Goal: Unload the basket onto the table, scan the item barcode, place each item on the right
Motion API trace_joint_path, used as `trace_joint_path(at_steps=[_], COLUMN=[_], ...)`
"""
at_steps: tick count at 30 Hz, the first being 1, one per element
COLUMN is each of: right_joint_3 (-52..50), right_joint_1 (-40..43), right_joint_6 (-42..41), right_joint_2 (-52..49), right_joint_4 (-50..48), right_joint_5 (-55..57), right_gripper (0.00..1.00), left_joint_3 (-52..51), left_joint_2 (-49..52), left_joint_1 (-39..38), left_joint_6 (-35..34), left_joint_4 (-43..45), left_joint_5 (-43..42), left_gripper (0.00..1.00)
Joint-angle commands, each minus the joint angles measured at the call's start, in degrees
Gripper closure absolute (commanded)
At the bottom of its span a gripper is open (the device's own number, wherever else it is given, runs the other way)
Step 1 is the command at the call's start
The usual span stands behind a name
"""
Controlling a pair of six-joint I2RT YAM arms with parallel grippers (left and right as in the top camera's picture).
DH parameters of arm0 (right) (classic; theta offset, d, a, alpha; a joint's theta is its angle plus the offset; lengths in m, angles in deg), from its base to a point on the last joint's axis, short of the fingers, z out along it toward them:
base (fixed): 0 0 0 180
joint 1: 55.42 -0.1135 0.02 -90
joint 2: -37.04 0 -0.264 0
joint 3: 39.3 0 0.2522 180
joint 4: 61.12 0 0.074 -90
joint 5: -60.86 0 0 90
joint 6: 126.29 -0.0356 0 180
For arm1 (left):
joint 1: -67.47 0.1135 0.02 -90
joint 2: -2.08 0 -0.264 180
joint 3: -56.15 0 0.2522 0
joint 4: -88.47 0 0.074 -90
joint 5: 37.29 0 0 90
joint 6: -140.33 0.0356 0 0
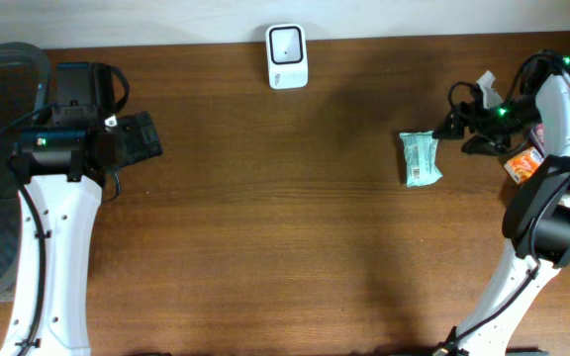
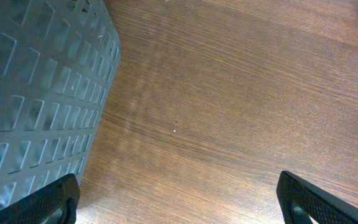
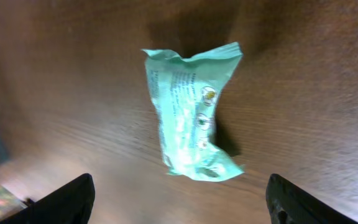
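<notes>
Several packets (image 3: 194,112) lying loose on the table (image 1: 265,247)

The green packet is lying flat on the right side of the table. The right end effector (image 3: 179,202) is hanging near it with its fingers spread wide, holding nothing. The left end effector (image 2: 179,202) is gaping wide too, beside the grey basket (image 2: 36,93). The white scanner (image 1: 287,56) is sitting at the far edge.

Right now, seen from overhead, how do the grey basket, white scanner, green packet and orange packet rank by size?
1. Grey basket, largest, though cropped.
2. White scanner and green packet: look alike, no ranking.
3. Orange packet, smallest, but partly hidden behind the right arm.
</notes>
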Motion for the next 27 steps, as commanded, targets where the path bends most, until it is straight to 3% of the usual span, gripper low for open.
trace_joint_path(at_steps=[1,5,6,7,8,9,10,13,14,18,20,23,25,26,27], right_joint_3=[-6.73,-17.59,-20.02,-20.55,-20.50,-20.37,-19.76,-16.85,-15.21,-14.69,-15.74,-18.34,-16.52,-13.46,-11.08], right_joint_1=[-0.39,-0.94,-1.03,-1.05,-1.05,-1.05,-1.18,-3.21,-4.90,-19.98,-30.42,-39.43,-39.06,-36.33,-33.83], right_joint_6=[6.78,6.80,6.78,6.78,6.16,3.28,0.92,0.70,-2.23,-22.12,-26.71,-27.04,-29.73,-29.68,-29.29], right_joint_2=[1.49,1.42,1.40,1.42,1.42,1.44,1.62,3.58,4.98,12.44,11.32,9.20,10.03,11.17,11.85], right_joint_4=[-6.88,-17.62,-21.11,-21.77,-21.73,-21.75,-20.85,-17.31,-15.93,-14.38,-13.77,-16.17,-15.54,-13.42,-11.76], right_joint_5=[0.31,-5.35,-8.46,-9.60,-9.57,-9.55,-9.55,-7.65,-1.86,37.00,49.27,50.05,48.50,45.05,41.90], right_gripper=[0.13,0.13,0.28,0.55,0.74,0.88,0.96,0.96,0.96,0.96,0.96,0.96,0.94,0.90,0.78], left_joint_3=[0.26,0.26,0.26,0.26,0.26,0.26,0.26,0.26,0.26,0.26,0.26,0.26,0.26,0.26,0.26], left_joint_2=[-0.13,-0.13,-0.13,-0.13,-0.13,-0.13,-0.13,-0.13,-0.13,-0.13,-0.13,-0.13,-0.13,-0.13,-0.13], left_joint_1=[0.42,0.42,0.42,0.42,0.42,0.42,0.42,0.42,0.42,0.42,0.42,0.42,0.42,0.42,0.42], left_joint_6=[0.70,0.70,0.70,0.70,0.70,0.70,0.70,0.70,0.70,0.70,0.70,0.70,0.70,0.70,0.70], left_joint_4=[-0.04,-0.07,-0.07,-0.07,-0.07,-0.04,-0.07,-0.04,-0.04,-0.07,-0.04,-0.07,-0.07,-0.04,-0.04], left_joint_5=[0.39,0.39,0.42,0.42,0.39,0.39,0.42,0.39,0.39,0.39,0.39,0.39,0.39,0.39,0.42], left_gripper=[0.01,0.01,0.01,0.01,0.01,0.01,0.01,0.01,0.01,0.01,0.01,0.01,0.01,0.01,0.01])
